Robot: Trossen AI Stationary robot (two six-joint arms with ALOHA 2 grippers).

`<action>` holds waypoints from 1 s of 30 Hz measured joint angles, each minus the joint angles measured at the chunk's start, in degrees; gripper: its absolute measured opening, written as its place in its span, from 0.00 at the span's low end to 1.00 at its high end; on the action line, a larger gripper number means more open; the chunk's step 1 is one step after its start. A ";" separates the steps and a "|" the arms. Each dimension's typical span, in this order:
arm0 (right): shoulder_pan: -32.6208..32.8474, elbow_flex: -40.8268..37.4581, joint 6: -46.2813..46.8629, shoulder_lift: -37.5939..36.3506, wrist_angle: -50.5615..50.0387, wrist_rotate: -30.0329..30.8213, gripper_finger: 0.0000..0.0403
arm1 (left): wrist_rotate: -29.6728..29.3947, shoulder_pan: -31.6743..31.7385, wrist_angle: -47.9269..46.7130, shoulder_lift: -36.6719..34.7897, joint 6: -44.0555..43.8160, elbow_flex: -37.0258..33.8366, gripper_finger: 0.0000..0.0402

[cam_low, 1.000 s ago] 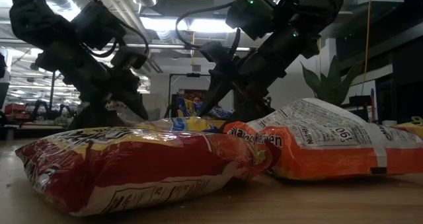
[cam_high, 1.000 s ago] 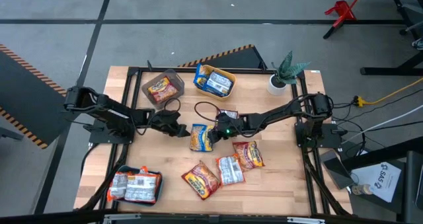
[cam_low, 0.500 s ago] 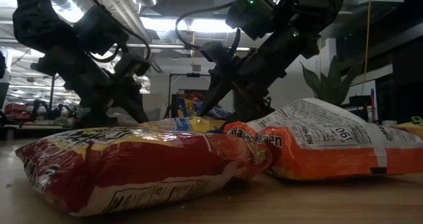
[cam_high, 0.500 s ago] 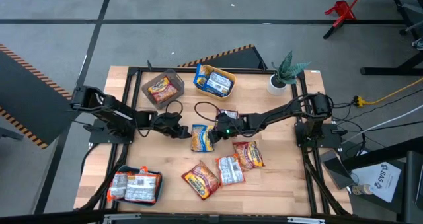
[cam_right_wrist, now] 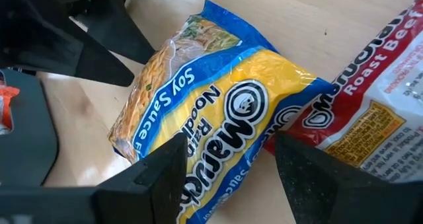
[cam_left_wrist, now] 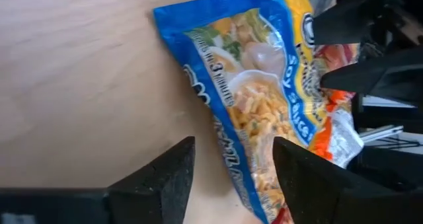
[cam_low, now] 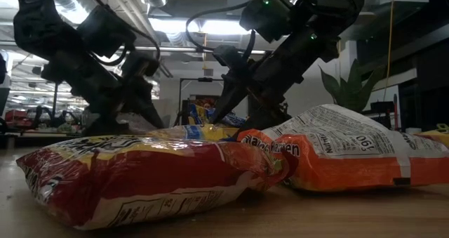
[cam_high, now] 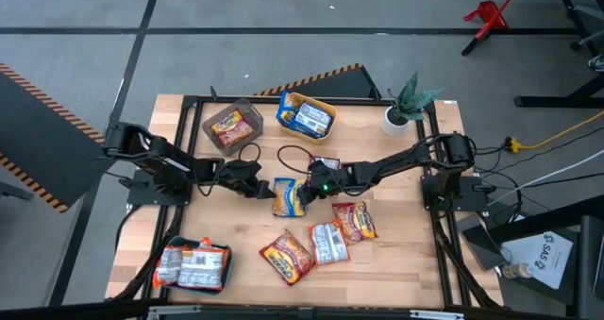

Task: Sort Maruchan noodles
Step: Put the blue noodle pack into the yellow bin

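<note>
A blue-yellow noodle packet (cam_high: 286, 197) lies flat on the wooden table's middle, one end overlapping an orange-red packet (cam_right_wrist: 370, 118). My left gripper (cam_high: 263, 187) is open at its left end, and the packet's long edge (cam_left_wrist: 231, 151) runs between its fingers. My right gripper (cam_high: 306, 193) is open at the opposite end, its fingers slanting down over the packet (cam_right_wrist: 198, 112). Three more packets lie loose nearer the front: red (cam_high: 286, 255), silver-white (cam_high: 327, 242) and orange-red (cam_high: 354, 220). My left gripper's fingers (cam_left_wrist: 310, 178) straddle the packet's long edge near its left end, slanting down from the table's left. Whether they touch it, I cannot tell. My right gripper's fingers (cam_right_wrist: 317, 178) stand over the packet's other end, from the right. Touch cannot be told either.
At the back stand a grey bin (cam_high: 232, 125) with an orange-red packet and a yellow bin (cam_high: 307, 116) with blue ones. A teal bin (cam_high: 193, 264) with silver-white packets sits front left. A potted plant (cam_high: 406, 108) stands at the back right corner.
My left arm has leaned a little forward toward the blue-yellow packet, and its gripper stays at the packet's left end. The packet and my right gripper have kept still.
</note>
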 joint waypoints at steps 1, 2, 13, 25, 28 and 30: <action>0.00 0.00 -0.14 0.00 0.00 -0.28 0.53 | 0.14 0.00 0.50 0.04 -0.16 -0.04 0.51; 0.00 0.00 -0.18 0.00 0.00 -0.86 0.53 | 0.25 0.00 0.94 0.08 -0.12 -0.06 0.53; 0.00 0.00 -0.36 0.00 0.22 -1.50 0.53 | -2.55 -0.99 5.02 3.65 -3.58 0.22 0.75; 0.00 0.11 0.05 3.25 4.63 -0.86 0.53 | -6.17 -1.32 7.89 5.13 -5.39 0.24 0.78; 0.00 0.23 0.98 5.34 9.26 -2.72 0.53 | -6.73 -1.71 7.53 5.13 -5.17 0.24 0.78; 0.01 0.22 0.96 6.23 11.24 -3.11 0.53 | -7.47 -2.15 7.37 5.13 -5.13 0.22 0.77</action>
